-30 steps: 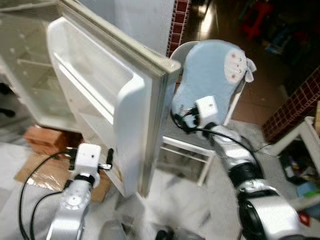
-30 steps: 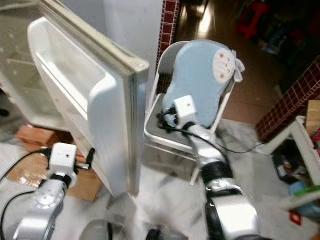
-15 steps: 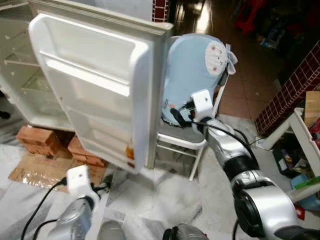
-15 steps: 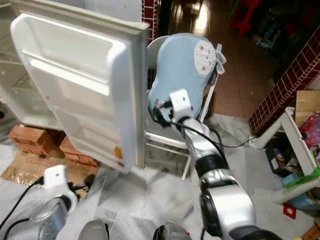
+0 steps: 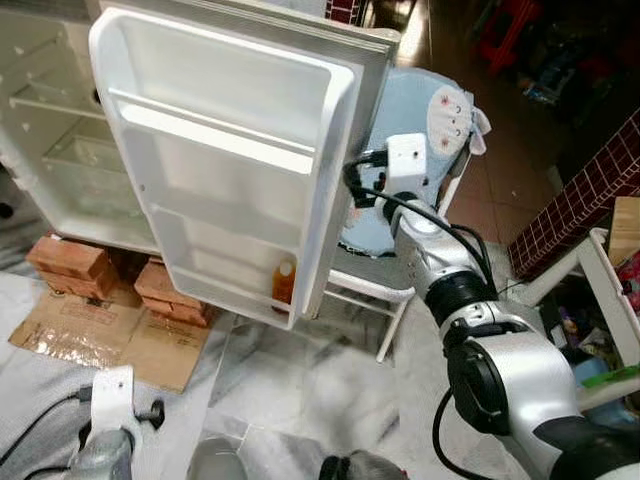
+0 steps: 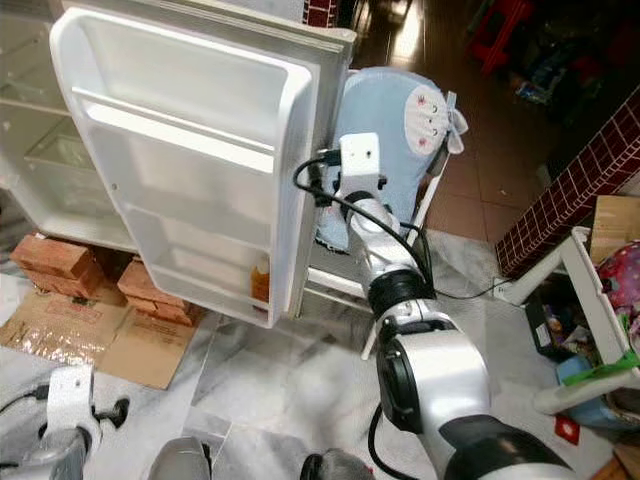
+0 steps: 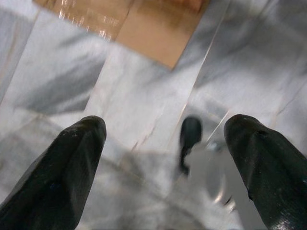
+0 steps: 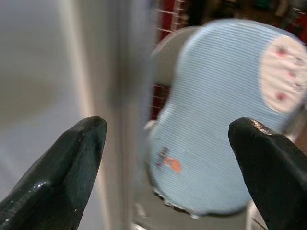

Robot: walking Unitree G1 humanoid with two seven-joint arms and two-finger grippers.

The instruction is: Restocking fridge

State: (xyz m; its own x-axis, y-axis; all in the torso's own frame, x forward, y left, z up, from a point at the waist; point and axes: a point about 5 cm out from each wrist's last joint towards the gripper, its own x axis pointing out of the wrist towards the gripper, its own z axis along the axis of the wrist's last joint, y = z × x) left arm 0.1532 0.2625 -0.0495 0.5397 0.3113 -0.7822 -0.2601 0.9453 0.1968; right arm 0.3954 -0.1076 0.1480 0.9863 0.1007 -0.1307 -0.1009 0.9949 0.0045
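1. A white fridge [image 5: 60,130] is seen with its wide white moulded door [image 5: 220,150] swung open; the cabinet's wire shelves are visible to the robot's left.
2. A white chair with a pale blue ribbed cushion [image 5: 425,120] stands just behind the door's free edge.
3. Flattened brown cardboard [image 5: 100,340] and red bricks [image 5: 70,265] lie under the fridge on grey marble floor [image 5: 320,370].
4. The right gripper [image 8: 168,143] is held at the door's outer edge, its fingers spread wide and clasping nothing.
5. The left gripper [image 7: 163,143] hangs low over the floor, fingers wide apart and empty.
6. A small orange bottle [image 5: 285,282] stands in the door's bottom shelf.
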